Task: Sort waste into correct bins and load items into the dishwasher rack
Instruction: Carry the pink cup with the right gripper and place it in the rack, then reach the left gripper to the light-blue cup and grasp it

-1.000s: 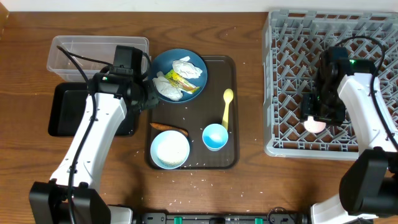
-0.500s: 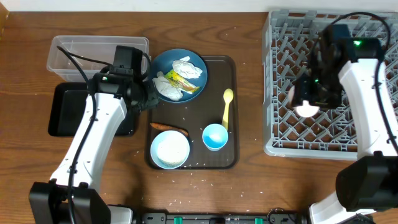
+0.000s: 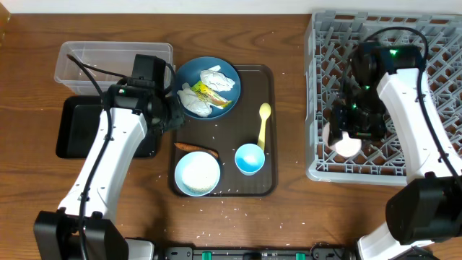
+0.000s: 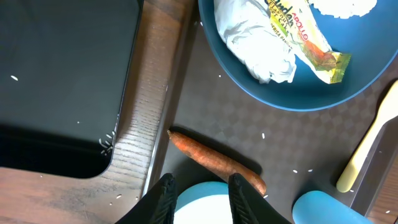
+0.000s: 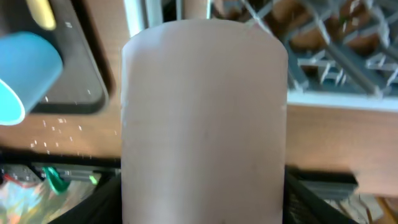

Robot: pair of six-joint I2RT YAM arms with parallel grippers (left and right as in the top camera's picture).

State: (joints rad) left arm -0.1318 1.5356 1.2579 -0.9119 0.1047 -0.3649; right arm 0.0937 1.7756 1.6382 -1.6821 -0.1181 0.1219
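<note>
– Pink cup (image 3: 349,147): location?
– Clamped in right gripper (image 3: 351,134), over the front-left part of the grey dishwasher rack (image 3: 332,43). Fills most of the right wrist view. Contact with rack floor: cannot tell.
– Left gripper (image 4: 200,186): state?
– Fingers parted, grasping nothing. Hangs low above the brown serving tray (image 3: 245,94), at its left edge, just behind the carrot (image 4: 214,160).
– Waste: position?
– Two paper wads (image 3: 214,78) on the dark-blue plate (image 3: 186,75), with the yellow-green wrapper (image 3: 209,92) between them. Carrot flat on the serving tray, between plate and bowl. Rice grains (image 4: 262,133) scattered over serving tray and table (image 3: 29,87), a few inside the black tray (image 3: 76,130).
– Other items?
– Light-blue cup (image 3: 250,158) just right of the bowl. Yellow spoon (image 3: 263,123) behind that cup, flat on the serving tray.
– Bins?
– Clear tub (image 3: 94,58) at the rear, black tray directly in front of it, both left of the plate.
</note>
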